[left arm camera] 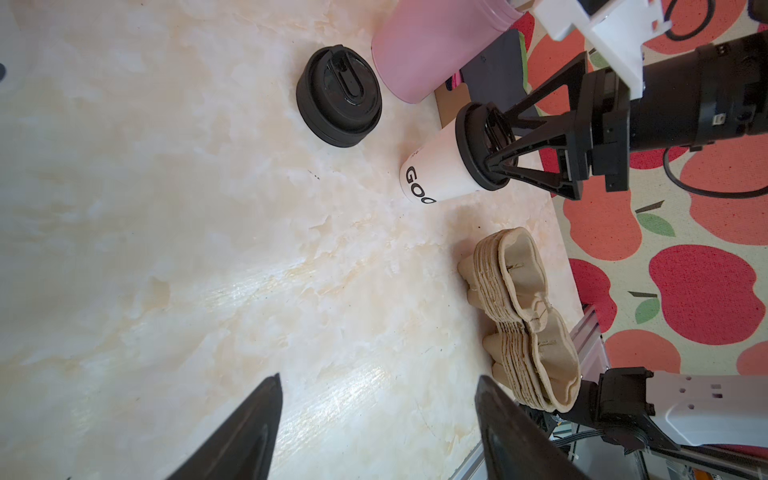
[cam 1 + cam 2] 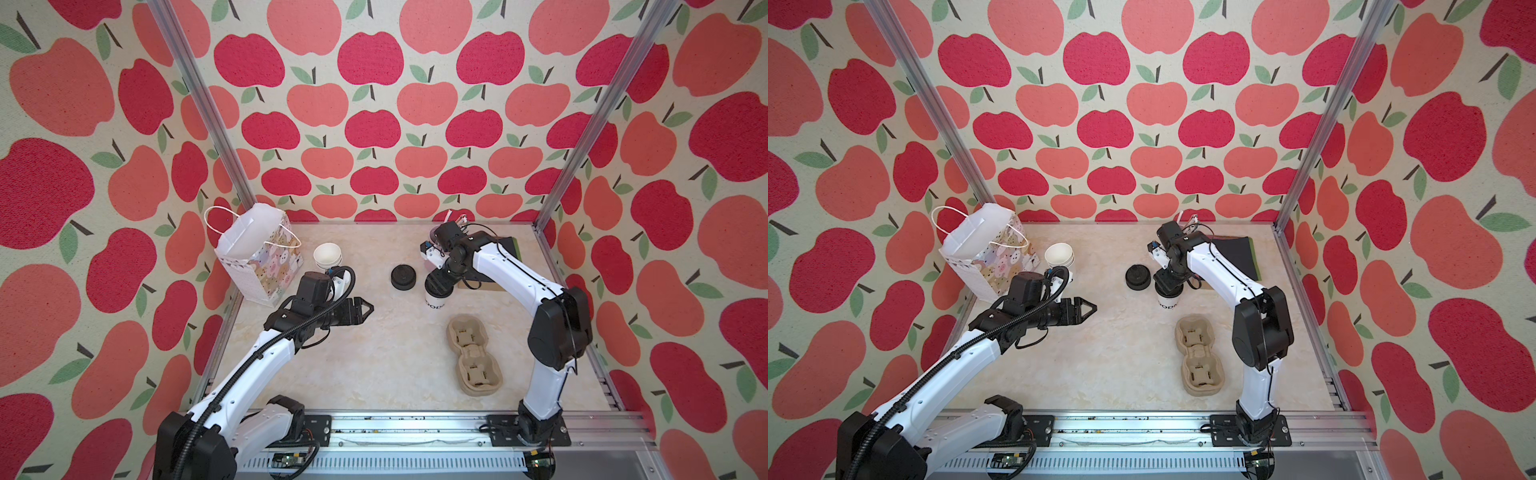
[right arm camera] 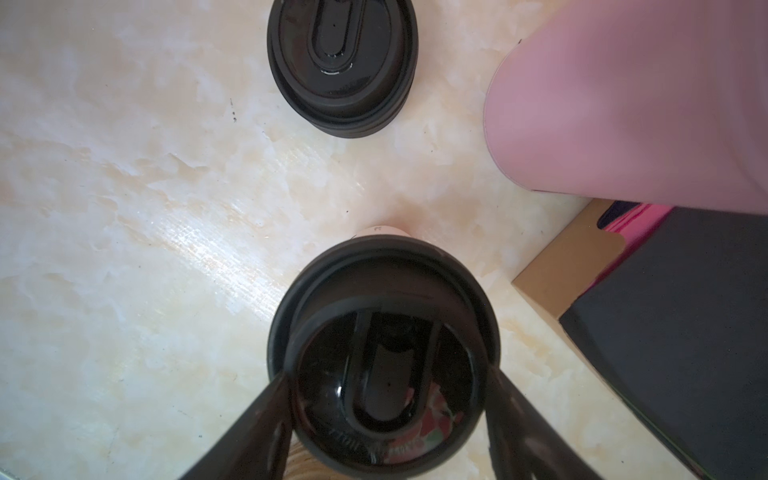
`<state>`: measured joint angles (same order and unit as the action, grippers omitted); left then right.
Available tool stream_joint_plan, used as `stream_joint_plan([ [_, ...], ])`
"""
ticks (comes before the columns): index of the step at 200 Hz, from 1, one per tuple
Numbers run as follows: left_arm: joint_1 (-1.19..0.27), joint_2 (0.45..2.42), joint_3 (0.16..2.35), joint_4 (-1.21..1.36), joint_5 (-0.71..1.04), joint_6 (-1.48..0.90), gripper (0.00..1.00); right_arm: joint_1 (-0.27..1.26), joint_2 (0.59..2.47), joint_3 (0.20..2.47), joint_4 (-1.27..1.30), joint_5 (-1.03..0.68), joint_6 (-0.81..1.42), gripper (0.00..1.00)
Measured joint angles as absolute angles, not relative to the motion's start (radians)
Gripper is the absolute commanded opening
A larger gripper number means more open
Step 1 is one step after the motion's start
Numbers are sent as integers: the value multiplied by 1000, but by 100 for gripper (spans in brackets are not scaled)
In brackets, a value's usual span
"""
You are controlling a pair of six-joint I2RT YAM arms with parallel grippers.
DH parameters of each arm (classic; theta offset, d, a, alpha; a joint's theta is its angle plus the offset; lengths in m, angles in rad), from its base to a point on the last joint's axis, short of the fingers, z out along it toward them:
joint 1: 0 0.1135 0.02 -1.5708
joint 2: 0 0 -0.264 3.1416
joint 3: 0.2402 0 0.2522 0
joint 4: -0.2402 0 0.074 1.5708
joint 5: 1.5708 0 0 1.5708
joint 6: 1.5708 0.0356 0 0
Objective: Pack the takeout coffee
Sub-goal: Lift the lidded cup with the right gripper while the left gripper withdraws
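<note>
Right wrist view looks straight down on the black lid (image 3: 382,270), seated on the white lettered cup (image 2: 434,301), which stands upright on the marbled table (image 2: 374,374) just beside the spare black lids (image 2: 403,277). Our right gripper (image 3: 386,374) clamps the lid's glossy raised crown, so we judge capping to be the step in hand. Next we need the cup lowered into a socket of the rough moulded pulp carriers (image 2: 473,357), then into the printed paper bag (image 2: 257,253). Our left gripper (image 1: 378,377) hangs wide and empty above bare table.
</note>
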<state>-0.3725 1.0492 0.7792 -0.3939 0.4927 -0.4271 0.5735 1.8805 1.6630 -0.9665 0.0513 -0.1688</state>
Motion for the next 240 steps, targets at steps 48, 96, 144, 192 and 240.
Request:
stream_joint_plan([
  [48,-371,1049,779,-394,493,-427,77,573,1885,1668,-967,52,-176,74],
  [96,-369,1049,779,-394,493,-427,77,573,1901,1668,-966,54,-179,76],
  [144,-364,1049,779,-393,493,-427,78,570,1903,1668,-967,51,-179,77],
  [192,-358,1049,777,-393,493,-427,79,569,1910,1684,-984,52,-179,77],
  [240,-345,1043,764,-393,493,-427,79,569,1918,1705,-1008,55,-179,78],
])
